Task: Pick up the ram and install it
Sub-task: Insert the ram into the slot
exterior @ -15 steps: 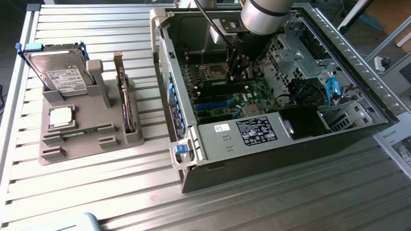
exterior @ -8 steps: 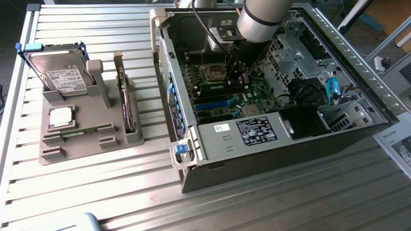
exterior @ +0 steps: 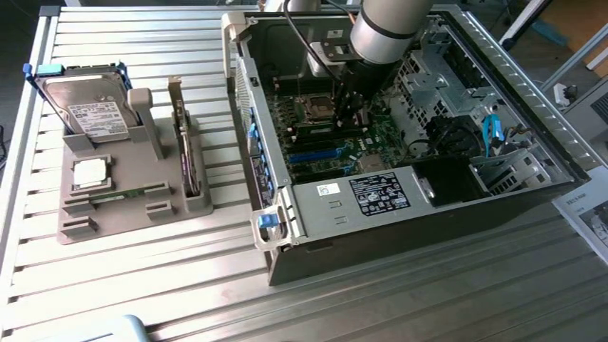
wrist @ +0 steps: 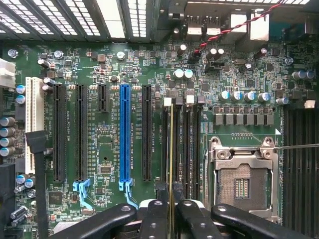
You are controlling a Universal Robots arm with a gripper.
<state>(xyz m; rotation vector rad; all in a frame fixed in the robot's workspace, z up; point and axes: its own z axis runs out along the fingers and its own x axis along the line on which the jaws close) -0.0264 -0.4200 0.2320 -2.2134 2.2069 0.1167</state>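
In the wrist view the ram point(wrist: 171, 149) shows edge-on as a thin yellow-green line, and my gripper point(wrist: 171, 220) is shut on it between two black fingers point(wrist: 155, 221). It runs lengthwise along the black memory slots point(wrist: 188, 144) on the green motherboard, between the blue expansion slot point(wrist: 124, 134) and the open CPU socket point(wrist: 242, 181). I cannot tell whether it is seated in a slot or just above it. In the exterior view the gripper point(exterior: 348, 107) reaches down inside the open computer case point(exterior: 249, 128), over the motherboard point(exterior: 328, 142).
To the exterior view's left of the case, a grey holder point(exterior: 114, 214) carries a hard drive point(exterior: 90, 110), a square silver chip point(exterior: 90, 172) and an upright card point(exterior: 185, 142). Case walls, a drive cage point(exterior: 361, 196) and blue cables point(exterior: 491, 132) ring the motherboard. Red-black wires point(wrist: 234, 25) cross nearby.
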